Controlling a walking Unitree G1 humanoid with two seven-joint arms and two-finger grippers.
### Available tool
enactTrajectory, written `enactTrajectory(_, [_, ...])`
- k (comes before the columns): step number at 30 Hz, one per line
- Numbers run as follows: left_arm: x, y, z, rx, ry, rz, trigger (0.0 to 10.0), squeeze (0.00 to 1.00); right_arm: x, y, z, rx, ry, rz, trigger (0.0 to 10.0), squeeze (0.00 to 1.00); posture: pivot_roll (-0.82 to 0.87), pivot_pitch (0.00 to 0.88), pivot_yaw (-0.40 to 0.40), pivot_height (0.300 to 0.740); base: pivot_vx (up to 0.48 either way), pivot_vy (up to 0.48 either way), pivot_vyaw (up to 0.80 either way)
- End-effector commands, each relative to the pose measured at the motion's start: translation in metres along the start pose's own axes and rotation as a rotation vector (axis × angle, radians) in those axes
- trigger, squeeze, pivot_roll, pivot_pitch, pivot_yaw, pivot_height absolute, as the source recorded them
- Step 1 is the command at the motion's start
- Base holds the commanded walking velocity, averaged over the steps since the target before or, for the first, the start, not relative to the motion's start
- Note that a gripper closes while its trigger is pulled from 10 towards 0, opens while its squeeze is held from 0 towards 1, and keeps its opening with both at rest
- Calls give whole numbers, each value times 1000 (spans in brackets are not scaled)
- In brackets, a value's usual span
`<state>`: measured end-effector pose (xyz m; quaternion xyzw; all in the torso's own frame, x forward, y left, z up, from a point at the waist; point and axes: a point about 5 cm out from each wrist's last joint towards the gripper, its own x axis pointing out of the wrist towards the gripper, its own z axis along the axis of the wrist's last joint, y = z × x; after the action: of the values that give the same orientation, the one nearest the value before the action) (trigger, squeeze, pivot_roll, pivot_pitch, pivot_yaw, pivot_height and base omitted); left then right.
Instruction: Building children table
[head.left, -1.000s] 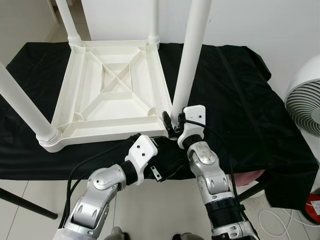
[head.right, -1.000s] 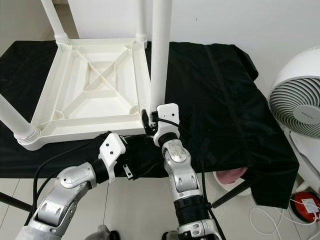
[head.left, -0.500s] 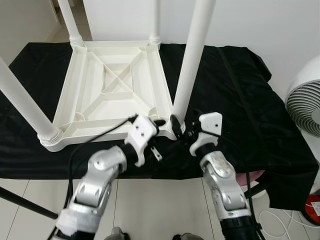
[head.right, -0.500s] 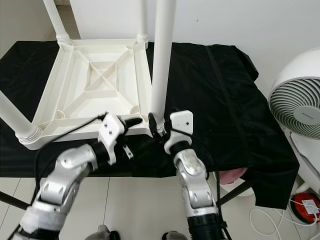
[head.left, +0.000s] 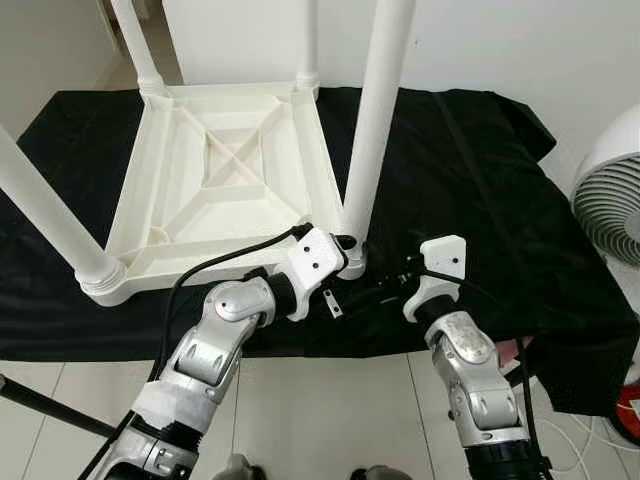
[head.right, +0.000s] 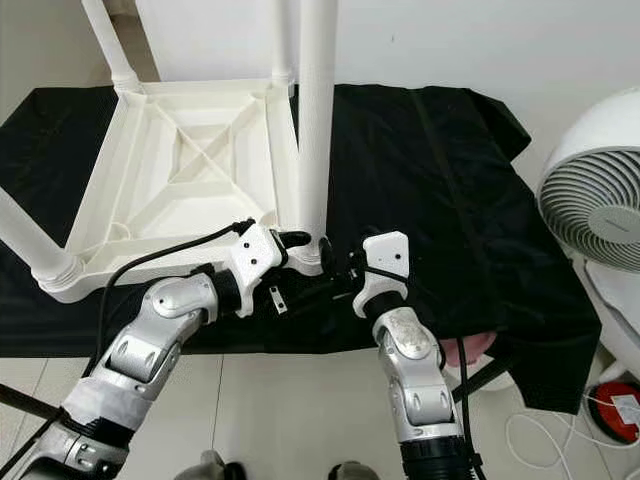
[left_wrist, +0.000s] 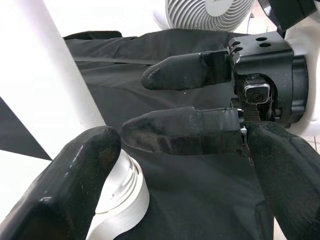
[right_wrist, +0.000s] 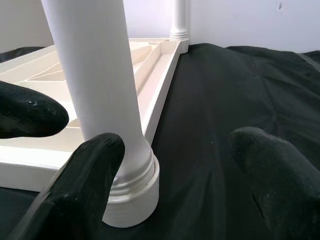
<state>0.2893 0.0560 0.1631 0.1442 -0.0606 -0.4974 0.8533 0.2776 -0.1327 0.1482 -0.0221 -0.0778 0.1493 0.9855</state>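
Observation:
The white children's table (head.left: 215, 190) lies upside down on a black cloth (head.left: 470, 180), its legs pointing up. The near right leg (head.left: 375, 120) stands in its corner socket, ending in a ribbed collar (right_wrist: 132, 195). My left gripper (head.left: 345, 248) is open at that collar, and one fingertip (left_wrist: 75, 190) rests against it. My right gripper (head.left: 380, 288) is open just right of the leg's base, low over the cloth. One of its fingers (right_wrist: 85, 200) lies in front of the collar. The tips of the two grippers nearly meet there.
A white fan (head.left: 615, 190) stands close at the right. The cloth's front edge hangs over a tiled floor. A black stand leg (head.left: 50, 405) crosses the floor at lower left. A red object (head.right: 620, 400) and cables lie on the floor at lower right.
My left gripper moved level from near the table's front edge to the near right leg's base. My right gripper drew back from that base toward the right.

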Motion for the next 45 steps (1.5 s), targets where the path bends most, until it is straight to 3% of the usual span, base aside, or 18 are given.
enactTrajectory(1, [-40, 37, -25, -14, 147, 263, 10000, 0, -12, -11, 3, 2, -27, 4, 10000, 0, -142, 83, 72, 740, 0, 0, 0])
enactTrajectory(5, [-46, 25, -20, -29, 84, 233, 10000, 0, -15, -13, 5, -1, -46, 24, 10000, 0, -149, 89, 85, 740, 0, 0, 0])
enactTrajectory(9, [-54, 28, -17, -23, 59, 288, 10000, 0, -18, -17, 1, -7, -32, 15, 10000, 0, -141, 99, 90, 740, 0, 0, 0])
enactTrajectory(14, [-64, 32, -18, 33, 91, 261, 10000, 0, -18, -17, -1, -10, -24, 19, 10000, 0, -129, 103, 91, 740, 0, 0, 0])
enactTrajectory(16, [-73, 41, -17, 81, 117, 272, 10000, 0, -16, -17, -1, -16, -24, 24, 10000, 0, -128, 105, 92, 740, 0, 0, 0])
enactTrajectory(27, [-97, 65, -26, 122, 202, 314, 10000, 0, -17, -20, -1, -15, -29, 25, 10000, 0, -124, 103, 96, 740, 0, 0, 0])
enactTrajectory(29, [-104, 82, -28, 123, 230, 349, 10000, 0, -21, -20, -5, -19, -17, 39, 10000, 0, -124, 103, 96, 740, 0, 0, 0])
enactTrajectory(36, [-108, 97, -41, 145, 326, 395, 10000, 0, -21, -20, -7, -12, -14, 31, 10000, 0, -123, 101, 95, 740, 0, 0, 0])
enactTrajectory(38, [-106, 100, -50, 56, 345, 378, 10000, 0, -20, -21, -5, -15, -20, 24, 10000, 0, -133, 99, 100, 740, 0, 0, 0])
enactTrajectory(39, [-106, 100, -50, 56, 345, 378, 10000, 0, -20, -21, -5, -15, -20, 24, 10000, 0, -133, 99, 100, 740, 0, 0, 0])
enactTrajectory(42, [-102, 97, -45, 42, 282, 327, 10000, 0, -21, -23, -6, -22, -19, 16, 10000, 0, -140, 99, 101, 740, 0, 0, 0])
enactTrajectory(45, [-98, 96, -35, -34, 179, 306, 10000, 0, -22, -25, -6, -24, -16, 11, 10000, 0, -142, 96, 97, 740, 0, 0, 0])
